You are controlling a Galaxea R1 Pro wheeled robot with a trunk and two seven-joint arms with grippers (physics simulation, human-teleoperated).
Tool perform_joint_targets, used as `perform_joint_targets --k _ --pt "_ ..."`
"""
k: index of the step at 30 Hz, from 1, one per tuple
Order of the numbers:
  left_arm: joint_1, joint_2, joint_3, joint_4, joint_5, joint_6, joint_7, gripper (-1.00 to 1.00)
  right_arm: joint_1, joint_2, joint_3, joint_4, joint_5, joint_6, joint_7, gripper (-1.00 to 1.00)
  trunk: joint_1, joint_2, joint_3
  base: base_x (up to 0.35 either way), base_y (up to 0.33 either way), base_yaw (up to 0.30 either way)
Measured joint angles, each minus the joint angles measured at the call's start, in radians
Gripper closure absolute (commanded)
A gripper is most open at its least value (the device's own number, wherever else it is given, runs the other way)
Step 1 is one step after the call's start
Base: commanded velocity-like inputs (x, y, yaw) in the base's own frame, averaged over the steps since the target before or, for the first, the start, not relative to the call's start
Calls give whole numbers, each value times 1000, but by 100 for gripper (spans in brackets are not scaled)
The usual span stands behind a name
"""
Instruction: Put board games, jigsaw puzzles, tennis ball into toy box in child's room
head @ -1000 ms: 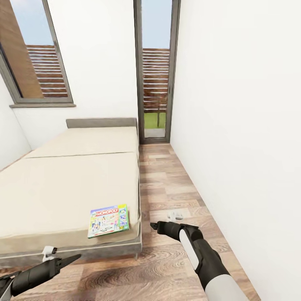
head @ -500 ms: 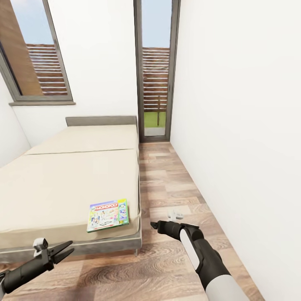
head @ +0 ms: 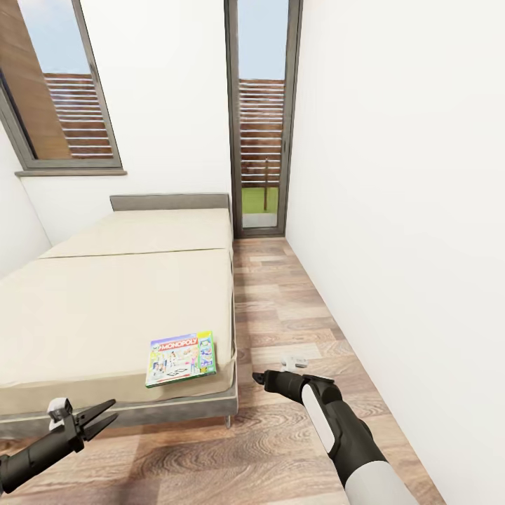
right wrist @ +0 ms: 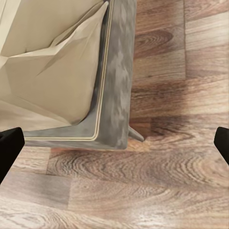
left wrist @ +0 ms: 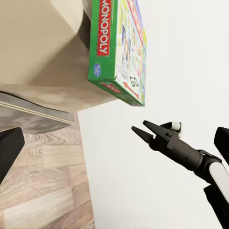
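Nearest: my left gripper [head: 104, 415], low at my left over the wood floor [head: 280, 449], just in front of the bed's foot. Fingers spread apart in a V, nothing between them.

My right gripper [head: 257, 379], out over the floor beside the bed's near corner, also seen from my left wrist [left wrist: 138, 129]. Its two dark fingers are spread wide open and hold nothing.

Bed frame corner [right wrist: 114, 95]: dark grey, one small leg on the planks, beige mattress folded above it.

Board game [head: 181, 358]: one flat box, green-edged, red "Monopoly" banner, lying flat on the mattress close to the foot and to the edge on my right side. From my left wrist [left wrist: 117, 52] its green side and printed lid show. Apart from both grippers.

Bed [head: 105, 308]: large, plain beige, a seam across the middle, low grey headboard [head: 170, 204] at the far wall.

Farthest: white walls, a tall dark-framed window [head: 261, 119] at the floor's end, a second window [head: 59, 91] up to the left of the headboard.
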Motion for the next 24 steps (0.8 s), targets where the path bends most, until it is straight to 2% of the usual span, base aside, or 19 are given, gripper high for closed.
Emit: perform_joint_targets --k 24 --pt "0 -1 10 0 0 -1 -1 -100 0 -2 -1 1 0 2 -1 -100 0 0 0 0 0 0"
